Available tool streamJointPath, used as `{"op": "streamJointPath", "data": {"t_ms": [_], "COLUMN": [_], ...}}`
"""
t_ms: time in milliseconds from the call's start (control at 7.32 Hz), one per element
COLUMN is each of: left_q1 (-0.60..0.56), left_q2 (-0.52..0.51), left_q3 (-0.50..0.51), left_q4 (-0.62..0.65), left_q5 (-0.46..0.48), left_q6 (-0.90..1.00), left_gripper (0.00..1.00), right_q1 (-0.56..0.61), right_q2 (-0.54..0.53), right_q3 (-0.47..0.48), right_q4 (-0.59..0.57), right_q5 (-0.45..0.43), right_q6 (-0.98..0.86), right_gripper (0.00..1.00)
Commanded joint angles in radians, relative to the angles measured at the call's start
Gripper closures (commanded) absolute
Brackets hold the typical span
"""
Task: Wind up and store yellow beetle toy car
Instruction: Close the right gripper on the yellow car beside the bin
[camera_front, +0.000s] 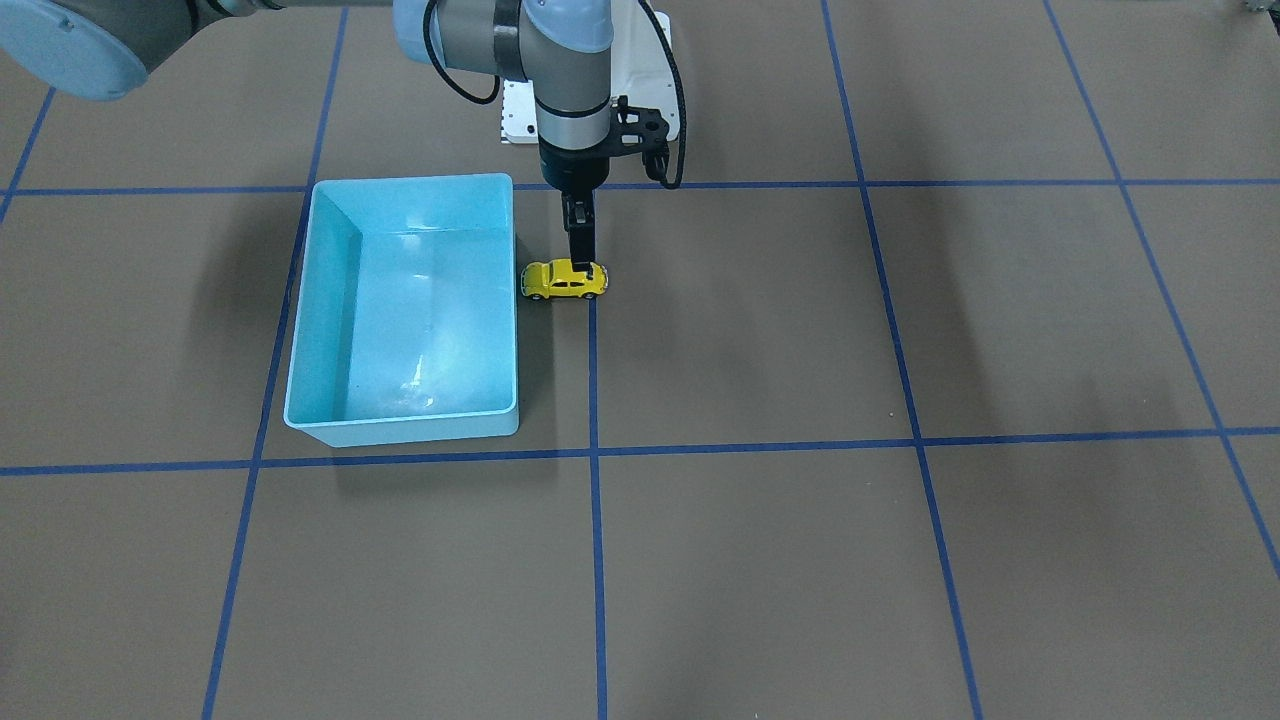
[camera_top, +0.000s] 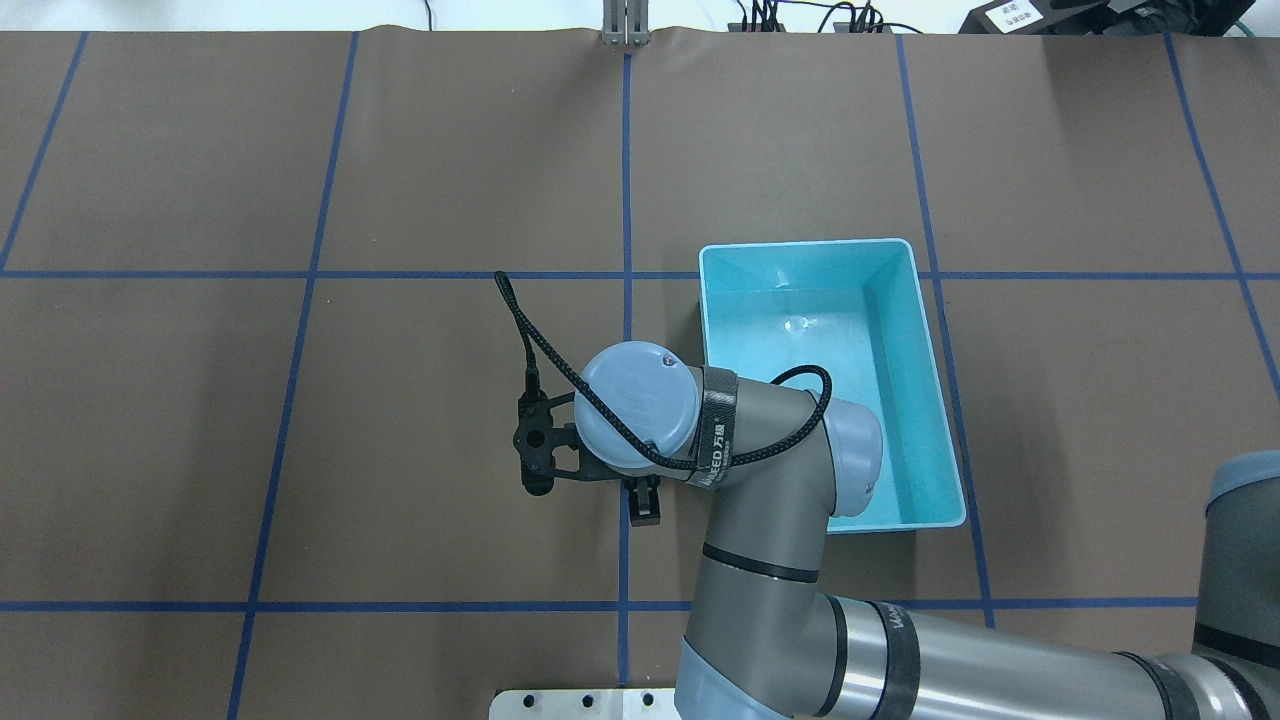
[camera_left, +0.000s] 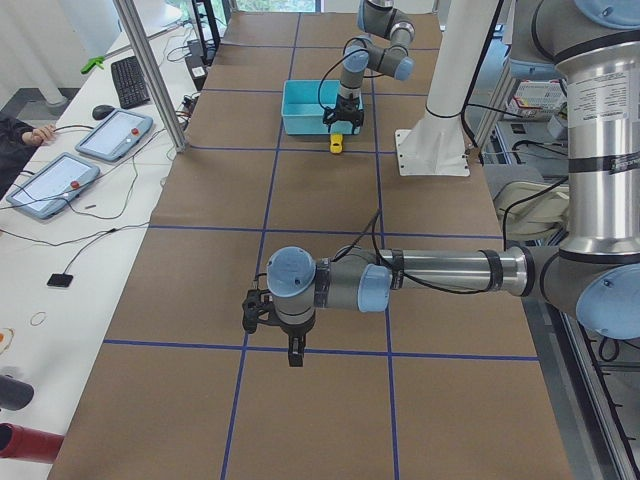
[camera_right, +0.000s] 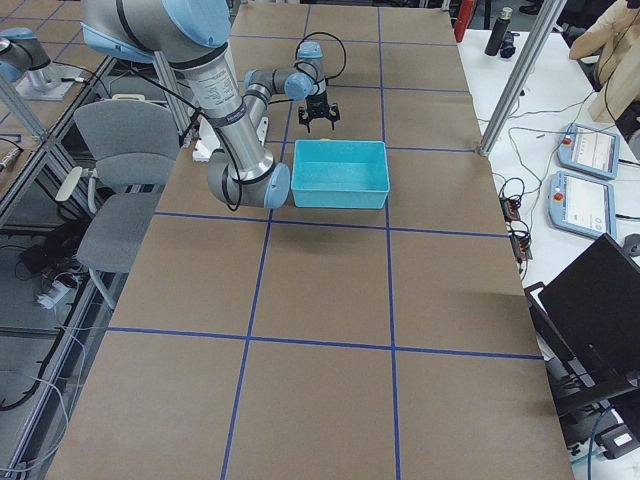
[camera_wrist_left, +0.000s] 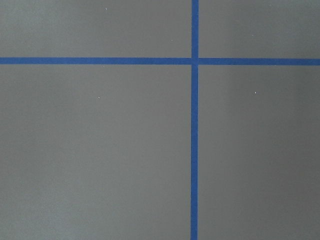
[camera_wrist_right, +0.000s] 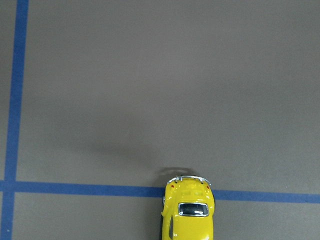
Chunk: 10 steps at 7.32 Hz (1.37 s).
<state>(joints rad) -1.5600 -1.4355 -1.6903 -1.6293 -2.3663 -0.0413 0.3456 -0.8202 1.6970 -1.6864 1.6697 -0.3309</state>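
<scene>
The yellow beetle toy car (camera_front: 565, 281) stands on its wheels on the brown table, right beside the light-blue bin (camera_front: 300, 300). My right gripper (camera_front: 582, 265) comes straight down above the car's roof and is open. The right wrist view shows the car's rear end (camera_wrist_right: 189, 212) at the bottom edge, across a blue tape line. From overhead the wrist hides the car; only one finger (camera_top: 645, 505) sticks out. My left gripper (camera_left: 292, 352) hangs low over bare table far from the car; I cannot tell whether it is open or shut.
The bin (camera_top: 800, 246) is empty and lies right of the car in the overhead view. Blue tape lines (camera_wrist_left: 194, 150) form a grid on the table. The white robot base plate (camera_front: 640, 90) is just behind the right gripper.
</scene>
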Motion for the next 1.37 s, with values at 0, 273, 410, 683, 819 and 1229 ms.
{"op": "streamJointPath", "data": {"t_ms": [0, 273, 410, 683, 819, 1229], "left_q1": [0.002, 0.0, 0.0, 0.0, -0.002, -0.002], "left_q2": [-0.006, -0.011, -0.011, -0.011, -0.008, -0.008], "left_q3": [0.001, 0.014, 0.017, 0.015, 0.015, 0.021], "left_q4": [0.002, 0.002, 0.002, 0.002, 0.002, 0.002], "left_q5": [0.002, 0.002, 0.002, 0.001, 0.001, 0.004], "left_q6": [0.0, 0.0, 0.0, 0.0, 0.0, 0.0], "left_gripper": [0.0, 0.0, 0.0, 0.0, 0.0, 0.0], "right_q1": [0.021, 0.038, 0.038, 0.038, 0.038, 0.038], "right_q2": [0.001, 0.007, 0.006, 0.01, 0.01, 0.009], "right_q3": [-0.055, -0.085, -0.091, -0.146, -0.17, -0.174], "right_q4": [0.053, 0.059, 0.062, 0.097, 0.141, 0.143], "right_q5": [0.004, 0.027, 0.042, 0.045, 0.065, 0.082], "right_q6": [-0.017, -0.017, -0.016, -0.016, -0.01, -0.013], "right_gripper": [0.0, 0.0, 0.0, 0.0, 0.0, 0.32]}}
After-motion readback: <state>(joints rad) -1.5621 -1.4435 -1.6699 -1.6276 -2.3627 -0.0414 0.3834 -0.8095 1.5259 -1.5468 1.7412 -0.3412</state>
